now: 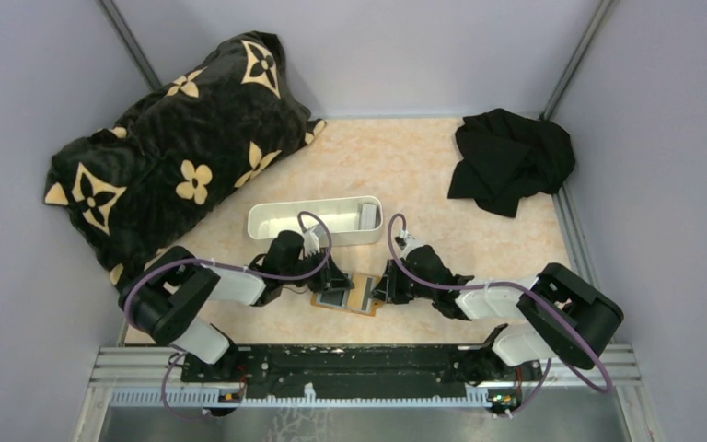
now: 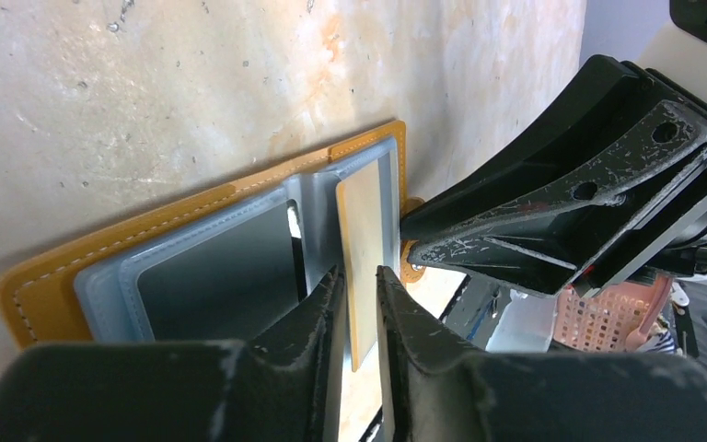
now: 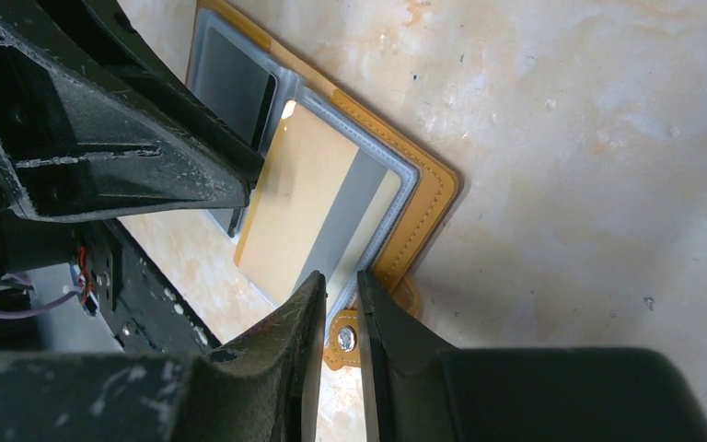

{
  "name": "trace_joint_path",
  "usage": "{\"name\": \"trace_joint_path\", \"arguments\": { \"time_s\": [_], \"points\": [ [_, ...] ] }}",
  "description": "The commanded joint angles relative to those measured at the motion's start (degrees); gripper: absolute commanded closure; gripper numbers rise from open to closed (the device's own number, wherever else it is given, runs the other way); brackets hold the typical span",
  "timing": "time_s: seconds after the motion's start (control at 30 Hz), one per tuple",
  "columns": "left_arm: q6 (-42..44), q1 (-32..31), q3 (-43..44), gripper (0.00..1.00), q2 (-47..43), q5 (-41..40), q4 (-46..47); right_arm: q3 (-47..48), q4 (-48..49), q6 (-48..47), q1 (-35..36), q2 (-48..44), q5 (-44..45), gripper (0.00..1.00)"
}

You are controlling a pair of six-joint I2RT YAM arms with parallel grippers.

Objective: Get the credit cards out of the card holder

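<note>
Top view: the open orange-tan leather bifold card holder [image 1: 361, 296] is laid between left gripper [image 1: 336, 282] and right gripper [image 1: 385, 291].
Left wrist: a glossy thin card [image 2: 365, 230] is half raised within the left gripper's gap, clamping not determinable; the dark flat card [image 2: 221, 276] beside it is undrawn.
Right wrist: jaws are narrowed over the holder's snap tab [image 3: 345, 339]; grasp not determinable.

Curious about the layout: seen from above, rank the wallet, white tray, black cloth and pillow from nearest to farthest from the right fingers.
From the right fingers:
1. wallet, at their tips, just left
2. white tray, behind, to the left
3. black cloth, far right corner
4. pillow, far left
</note>
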Motion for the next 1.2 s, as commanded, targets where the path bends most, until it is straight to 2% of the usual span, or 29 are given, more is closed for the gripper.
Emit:
{"name": "trace_joint_path", "arguments": {
  "time_s": [0.0,0.17,0.37,0.53,0.77,1.0,1.17],
  "points": [
    [-1.7,-1.0,-0.8,0.80,1.2,0.8,1.3,-2.2,-5.8,-1.3,-0.4,1.5,2.2,0.79],
    [-2.2,-1.9,-0.3,1.00,2.2,0.9,1.8,-2.2,-5.7,-1.2,-0.5,1.7,2.2,0.79],
    [-0.9,-2.1,-0.1,1.00,2.1,1.1,0.4,-2.6,-5.6,-1.1,-0.9,1.5,2.1,0.80],
    [4.3,-1.1,0.4,1.00,-1.4,0.3,-7.8,-2.8,-5.4,-1.2,-1.2,1.2,1.9,0.80],
    [10.8,3.9,0.8,1.00,-8.7,-0.6,-18.2,-3.1,-5.1,-1.1,-1.4,1.4,1.9,0.80],
    [12.7,7.4,0.6,1.00,-10.9,0.6,-21.0,-3.0,-4.9,-1.2,-1.5,1.7,1.6,0.80],
    [13.4,8.8,1.4,1.00,-15.6,-0.1,-24.1,-2.5,-5.1,-1.5,-1.5,1.6,1.4,0.80]
  ]
}}
